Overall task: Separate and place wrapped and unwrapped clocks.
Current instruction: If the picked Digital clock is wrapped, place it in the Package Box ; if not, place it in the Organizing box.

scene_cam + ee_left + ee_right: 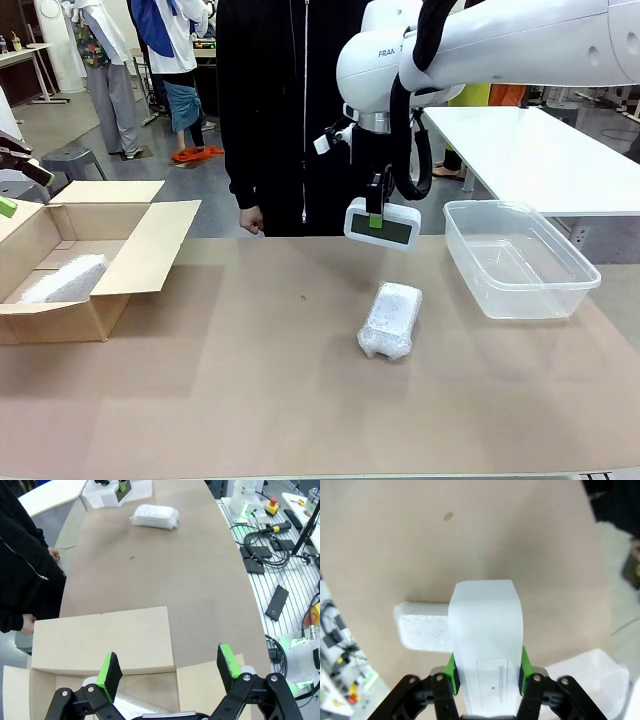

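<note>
- While the right gripper clamps the unwrapped clock aloft near a clear tub, one wrapped clock lies on the table nearby.
- The left gripper hangs wide open over a cardboard box holding the other wrapped clock.

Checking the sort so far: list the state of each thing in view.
Right pincer: shut on bare white rectangular clock with dark face.
That clock: held in the air.
Left pincer: open, over brown cardboard box.
Box: flaps open.
White bubble-wrapped bundle in box: lying inside.
Second white bubble-wrapped bundle: lying loose on brown tabletop.
Clear plastic tub: upright, empty.
</note>
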You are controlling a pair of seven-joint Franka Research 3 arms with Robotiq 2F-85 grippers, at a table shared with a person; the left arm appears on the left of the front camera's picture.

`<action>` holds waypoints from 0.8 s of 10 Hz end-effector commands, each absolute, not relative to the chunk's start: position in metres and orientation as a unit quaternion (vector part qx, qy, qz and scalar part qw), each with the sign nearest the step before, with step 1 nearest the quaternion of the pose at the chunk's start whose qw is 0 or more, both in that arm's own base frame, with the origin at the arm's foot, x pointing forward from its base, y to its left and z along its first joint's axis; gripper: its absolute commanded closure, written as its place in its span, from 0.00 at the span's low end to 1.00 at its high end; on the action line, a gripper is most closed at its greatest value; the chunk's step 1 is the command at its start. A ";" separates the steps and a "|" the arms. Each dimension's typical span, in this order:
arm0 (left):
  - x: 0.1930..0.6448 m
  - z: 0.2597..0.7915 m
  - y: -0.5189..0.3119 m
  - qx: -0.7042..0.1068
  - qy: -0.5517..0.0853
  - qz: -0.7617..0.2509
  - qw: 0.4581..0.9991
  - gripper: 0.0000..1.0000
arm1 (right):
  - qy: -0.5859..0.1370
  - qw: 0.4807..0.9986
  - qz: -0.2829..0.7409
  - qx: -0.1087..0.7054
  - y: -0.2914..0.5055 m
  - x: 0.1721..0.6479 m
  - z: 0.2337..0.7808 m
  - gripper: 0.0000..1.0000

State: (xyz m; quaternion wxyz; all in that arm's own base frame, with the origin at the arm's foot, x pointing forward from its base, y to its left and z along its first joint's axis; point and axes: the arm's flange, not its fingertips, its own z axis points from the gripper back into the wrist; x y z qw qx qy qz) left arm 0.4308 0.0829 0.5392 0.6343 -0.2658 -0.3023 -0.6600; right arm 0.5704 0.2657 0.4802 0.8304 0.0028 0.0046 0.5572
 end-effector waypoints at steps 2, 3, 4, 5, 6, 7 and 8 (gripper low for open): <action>0.430 0.540 0.084 -0.267 -0.306 -0.665 0.627 0.00 | -0.005 0.872 0.489 0.032 0.229 0.580 0.483 0.49; 0.430 0.540 0.084 -0.267 -0.306 -0.665 0.627 0.00 | -0.004 0.883 0.467 0.040 0.214 0.584 0.481 0.49; 0.430 0.540 0.084 -0.267 -0.306 -0.665 0.627 0.00 | -0.003 0.894 0.444 0.049 0.199 0.589 0.480 0.49; 0.430 0.540 0.084 -0.267 -0.306 -0.665 0.627 0.00 | 0.000 0.905 0.421 0.051 0.184 0.593 0.480 0.49; 0.430 0.540 0.084 -0.267 -0.306 -0.665 0.627 0.00 | 0.002 0.912 0.406 0.054 0.172 0.598 0.480 0.49; 0.430 0.540 0.084 -0.267 -0.306 -0.665 0.627 0.00 | 0.003 0.918 0.392 0.056 0.162 0.602 0.480 0.49; 0.430 0.540 0.084 -0.267 -0.306 -0.665 0.627 0.00 | 0.006 0.923 0.381 0.056 0.152 0.604 0.480 0.49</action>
